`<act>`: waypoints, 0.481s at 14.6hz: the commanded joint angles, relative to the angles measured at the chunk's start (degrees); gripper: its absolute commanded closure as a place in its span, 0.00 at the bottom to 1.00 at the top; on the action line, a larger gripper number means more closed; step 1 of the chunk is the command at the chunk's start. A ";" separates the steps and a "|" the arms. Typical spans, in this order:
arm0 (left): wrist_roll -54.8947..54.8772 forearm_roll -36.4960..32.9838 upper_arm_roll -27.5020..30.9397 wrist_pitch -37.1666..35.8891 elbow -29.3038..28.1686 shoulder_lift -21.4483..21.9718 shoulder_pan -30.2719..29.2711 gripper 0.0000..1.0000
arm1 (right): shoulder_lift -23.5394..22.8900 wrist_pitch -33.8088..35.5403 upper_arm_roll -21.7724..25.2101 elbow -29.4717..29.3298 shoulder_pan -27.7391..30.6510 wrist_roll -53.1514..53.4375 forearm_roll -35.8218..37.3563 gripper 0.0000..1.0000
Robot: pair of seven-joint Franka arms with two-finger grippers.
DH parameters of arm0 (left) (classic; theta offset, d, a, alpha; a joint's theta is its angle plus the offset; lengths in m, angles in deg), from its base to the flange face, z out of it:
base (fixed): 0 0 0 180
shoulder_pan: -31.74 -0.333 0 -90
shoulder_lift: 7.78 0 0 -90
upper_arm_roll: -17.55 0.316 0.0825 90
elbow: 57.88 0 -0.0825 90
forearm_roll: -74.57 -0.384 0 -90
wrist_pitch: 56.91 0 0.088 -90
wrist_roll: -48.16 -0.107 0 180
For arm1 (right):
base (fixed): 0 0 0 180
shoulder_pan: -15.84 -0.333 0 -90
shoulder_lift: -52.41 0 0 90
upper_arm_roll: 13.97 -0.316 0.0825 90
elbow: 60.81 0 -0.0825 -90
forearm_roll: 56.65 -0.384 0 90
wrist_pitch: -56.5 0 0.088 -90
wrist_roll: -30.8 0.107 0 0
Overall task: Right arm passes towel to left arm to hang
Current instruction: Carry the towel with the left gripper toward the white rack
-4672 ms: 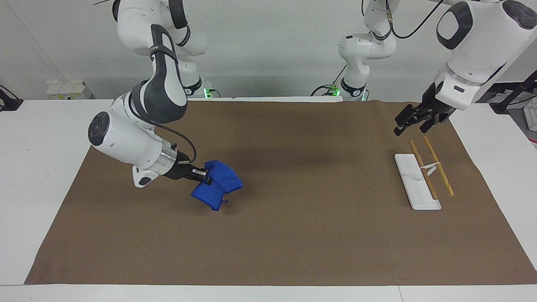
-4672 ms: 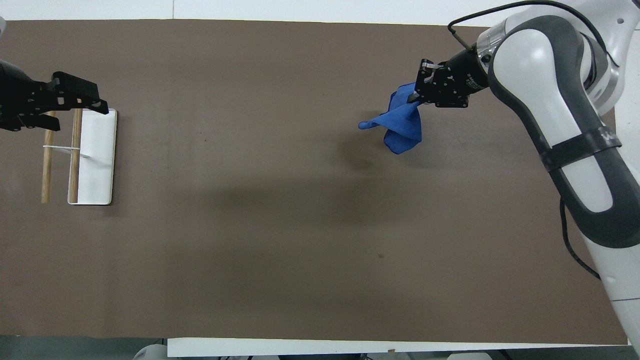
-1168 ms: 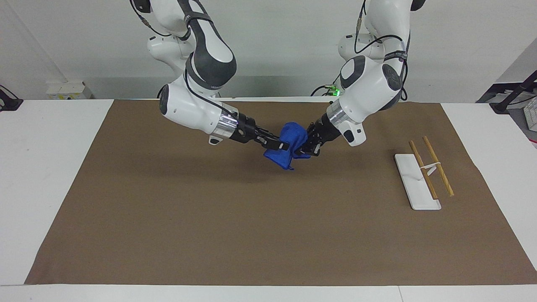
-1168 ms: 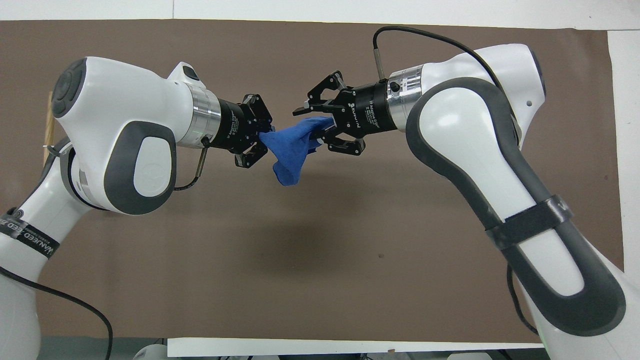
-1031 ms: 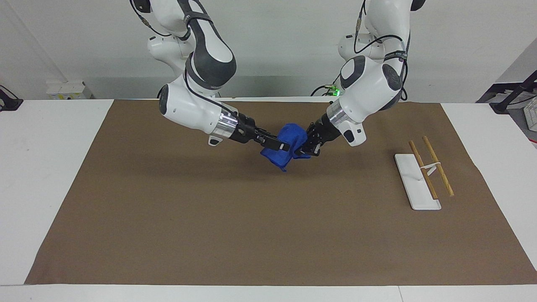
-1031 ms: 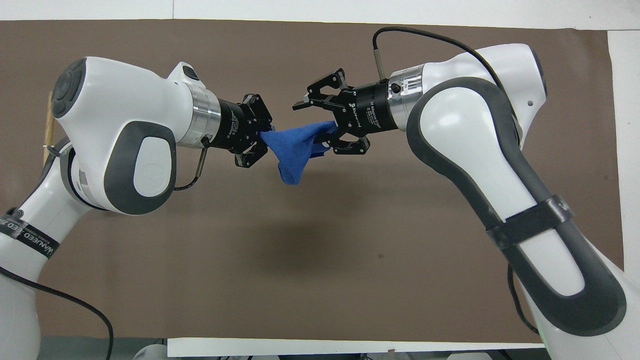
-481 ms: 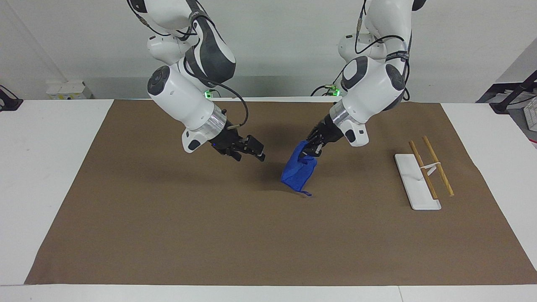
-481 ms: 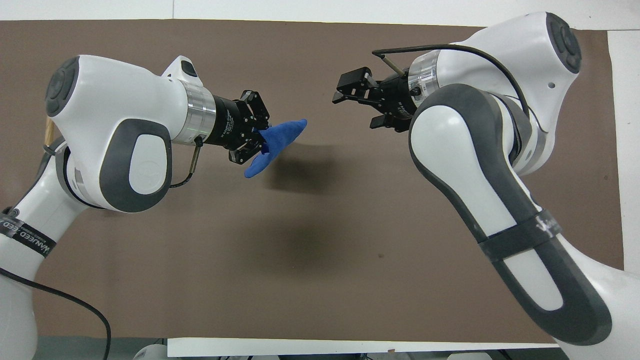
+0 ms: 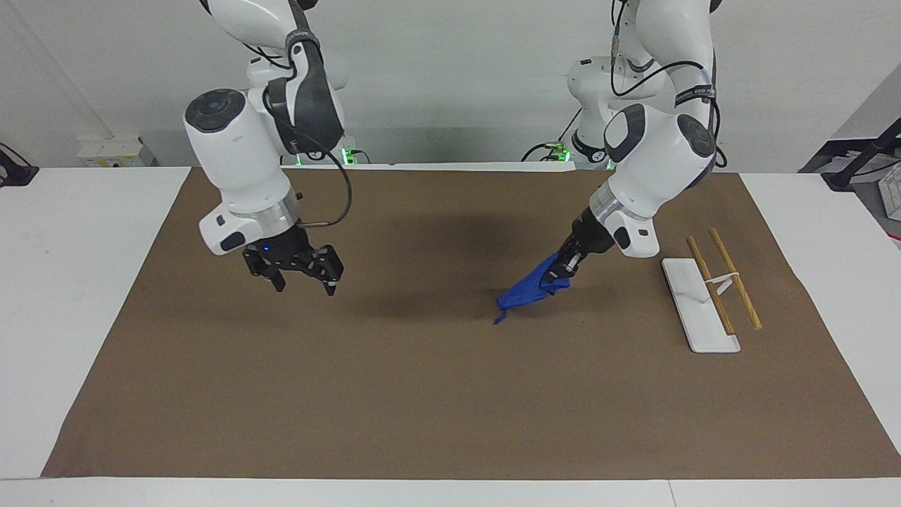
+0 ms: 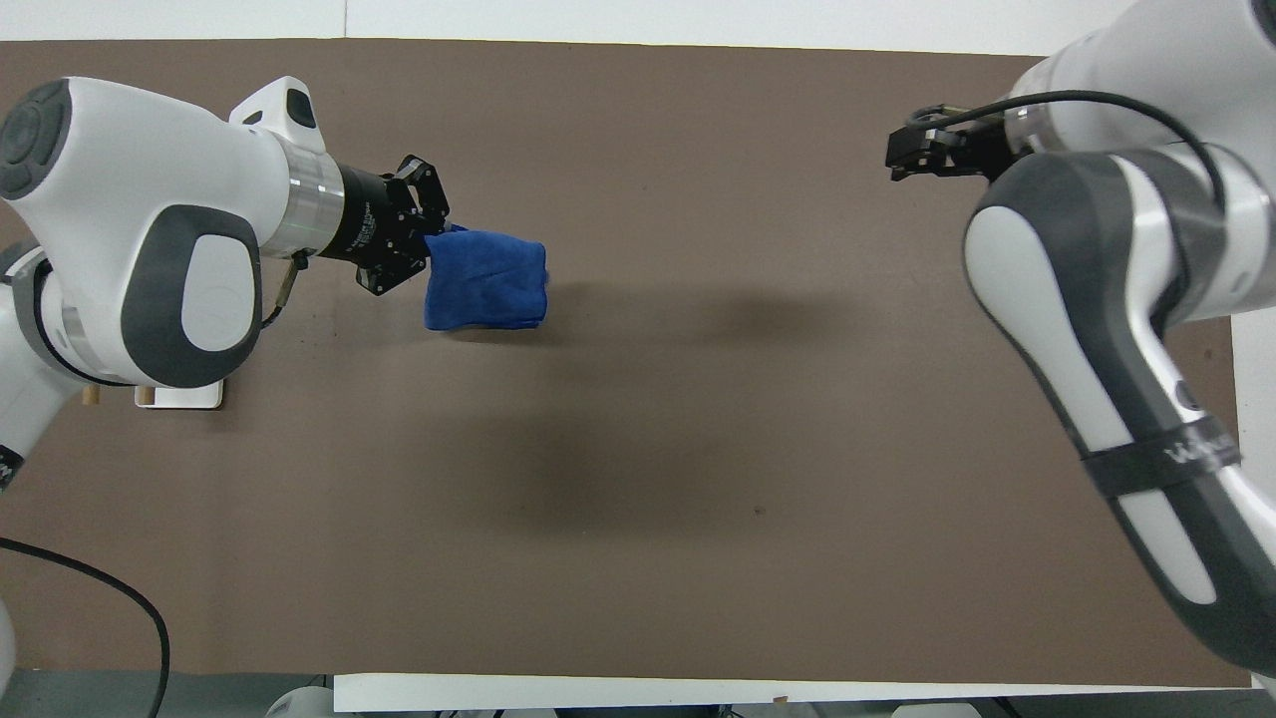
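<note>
Left gripper (image 9: 566,265) pinches the blue towel (image 9: 526,291), hanging above the brown mat (image 9: 422,394) at the white rack's (image 9: 693,303) 9 o'clock in the facing view; right gripper (image 9: 301,274), jaws spread, hovers empty over the mat.

Small blue terry cloth towel (image 9: 529,291) (image 10: 485,280), bunched and folded, suspended by one pinched corner in closed left gripper (image 9: 567,265) (image 10: 424,239); trailing end hanging low above brown mat, toward left arm's end of table.
</note>
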 commanded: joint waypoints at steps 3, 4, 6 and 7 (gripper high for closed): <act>-10.76 -0.10 4.77 -6.02 -0.27 0.81 -1.98 1.00 | 2.83 12.46 -0.15 -8.25 3.27 -2.06 7.15 0.00; -10.77 0.95 5.73 -6.03 -0.10 0.81 -2.42 1.00 | 3.00 14.66 -0.15 -9.56 4.33 -2.15 7.15 0.00; -10.68 4.38 7.14 -6.12 0.17 0.81 -2.51 1.00 | 3.70 18.35 -0.24 -12.11 6.17 -4.68 6.98 0.00; -10.68 6.48 8.54 -6.20 0.17 0.81 -2.60 1.00 | 3.97 19.33 -0.24 -12.56 6.53 -6.53 7.24 0.00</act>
